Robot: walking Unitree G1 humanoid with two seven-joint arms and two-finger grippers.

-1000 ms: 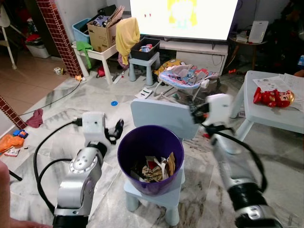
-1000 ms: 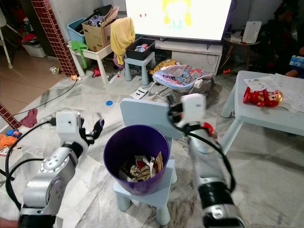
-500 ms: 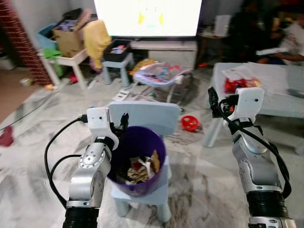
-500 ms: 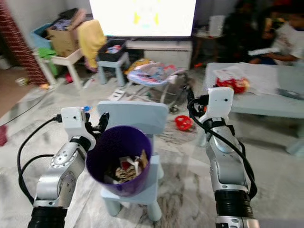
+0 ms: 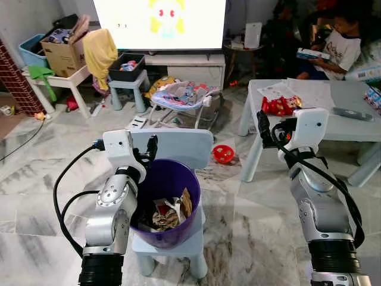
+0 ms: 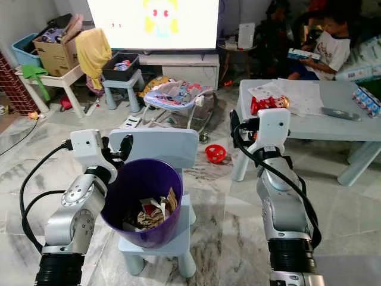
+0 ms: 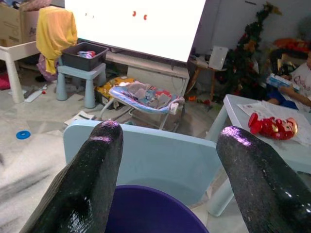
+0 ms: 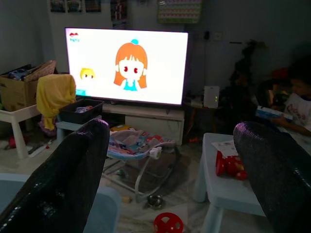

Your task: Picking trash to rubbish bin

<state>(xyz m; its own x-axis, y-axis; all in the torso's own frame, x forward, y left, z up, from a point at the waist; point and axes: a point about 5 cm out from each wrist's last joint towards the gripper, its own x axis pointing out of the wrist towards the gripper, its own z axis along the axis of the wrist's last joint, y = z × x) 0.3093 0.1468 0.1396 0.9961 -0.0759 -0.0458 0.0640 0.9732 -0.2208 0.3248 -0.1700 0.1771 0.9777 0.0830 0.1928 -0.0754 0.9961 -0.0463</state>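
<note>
The left end effector [image 5: 150, 146] is raised with its two black fingers [image 7: 92, 179] spread wide and nothing between them. It hovers just beside the rim of the purple rubbish bin [image 5: 172, 174], at about 10 o'clock of the bin. The right end effector [image 5: 262, 126] is also raised and also wide and empty; it is well apart from the bin, at about 2 o'clock of it, near the edge of the light blue table [image 5: 345, 122].

The bin stands on the seat of a small light blue chair [image 5: 184, 142], and crumpled paper trash [image 5: 168, 211] already lies at its bottom. So I judge that the arms hold no trash now and the step in hand is to find the next piece.

Candidates lie on the marble floor [image 5: 36, 179] further away: a red ring toy [image 5: 222, 154] at about 1 o'clock of the bin, and a white flat thing [image 5: 137, 123] at 11 o'clock, though I cannot tell whether these are trash. The next move probably calls for walking toward one of them and lowering an end effector over it.

At 12 o'clock a big television [image 5: 159, 24] shows a cartoon girl. A red toy figure [image 5: 280, 105] lies on the table, and a person [image 5: 339, 44] sits behind it. No writing or brand can be read.
</note>
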